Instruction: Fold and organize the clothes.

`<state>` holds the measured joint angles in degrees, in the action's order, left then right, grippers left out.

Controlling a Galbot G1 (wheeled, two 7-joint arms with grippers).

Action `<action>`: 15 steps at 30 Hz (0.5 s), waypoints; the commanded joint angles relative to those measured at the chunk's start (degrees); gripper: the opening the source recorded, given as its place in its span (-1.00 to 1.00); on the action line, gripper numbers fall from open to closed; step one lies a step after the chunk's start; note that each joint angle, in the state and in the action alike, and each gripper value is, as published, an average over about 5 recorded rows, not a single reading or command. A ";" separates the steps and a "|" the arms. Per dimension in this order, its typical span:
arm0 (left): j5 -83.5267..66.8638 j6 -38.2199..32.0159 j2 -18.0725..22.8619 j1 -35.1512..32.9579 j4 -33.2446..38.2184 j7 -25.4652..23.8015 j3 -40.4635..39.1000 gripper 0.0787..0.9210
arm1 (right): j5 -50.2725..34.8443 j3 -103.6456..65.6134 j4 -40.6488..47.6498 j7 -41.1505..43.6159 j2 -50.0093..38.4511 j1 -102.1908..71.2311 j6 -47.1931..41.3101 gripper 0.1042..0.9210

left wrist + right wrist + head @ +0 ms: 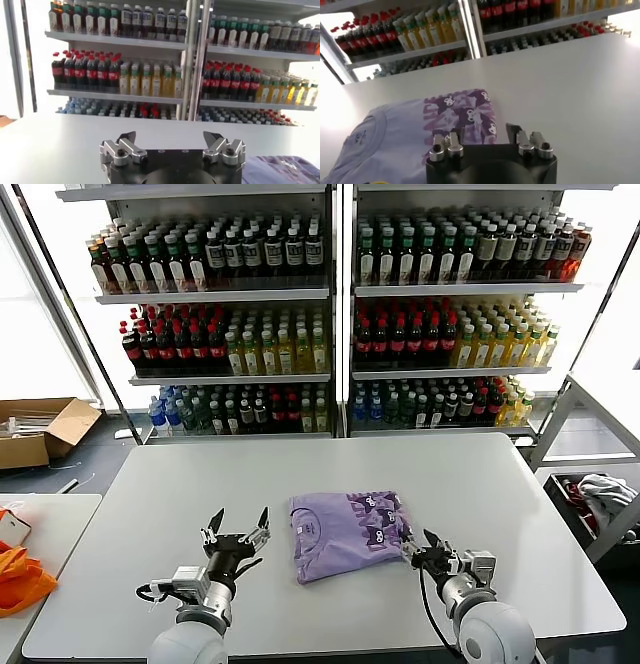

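A lavender T-shirt (345, 532) lies folded into a rectangle on the white table (450, 484), dark purple figures and neck label facing up. My right gripper (421, 546) is open at the shirt's near right corner. In the right wrist view the right gripper (484, 133) has one finger over the shirt's (410, 130) printed edge and the other over bare table. My left gripper (239, 522) is open and empty, a short way left of the shirt. In the left wrist view the left gripper (170, 137) points across the table, and the shirt's edge (287, 168) shows beside it.
Shelves of bottles (330, 314) stand behind the table. A cardboard box (45, 429) sits on the floor at the far left. A side table with an orange item (20, 576) is at my left. A bin with cloths (600, 499) is at my right.
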<state>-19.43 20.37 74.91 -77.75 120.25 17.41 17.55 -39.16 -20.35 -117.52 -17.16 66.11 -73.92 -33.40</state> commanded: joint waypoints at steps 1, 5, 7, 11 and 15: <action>0.37 0.03 0.94 -0.77 0.56 -0.07 0.05 0.77 | 4.48 1.48 -1.36 0.53 0.81 -0.41 0.25 0.38; 0.74 0.06 1.12 -0.82 0.24 -0.12 0.01 0.77 | 3.23 1.13 0.41 -0.20 1.63 0.19 0.51 0.65; 0.99 0.09 1.21 -0.88 -0.03 -0.20 -0.13 0.77 | 3.03 1.10 0.80 0.30 2.00 0.45 0.91 0.72; 1.08 0.27 1.30 -0.56 -0.40 -0.30 -0.28 0.77 | 2.75 1.89 0.17 1.06 2.70 0.61 1.09 0.76; 1.08 0.30 1.39 -0.11 -1.09 -0.31 -0.46 0.77 | 2.37 3.11 1.34 -1.06 3.89 0.62 0.62 0.76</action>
<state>-18.56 20.66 76.08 -77.97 119.76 17.14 17.26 -37.16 -18.63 -117.25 -17.00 68.53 -73.37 -32.85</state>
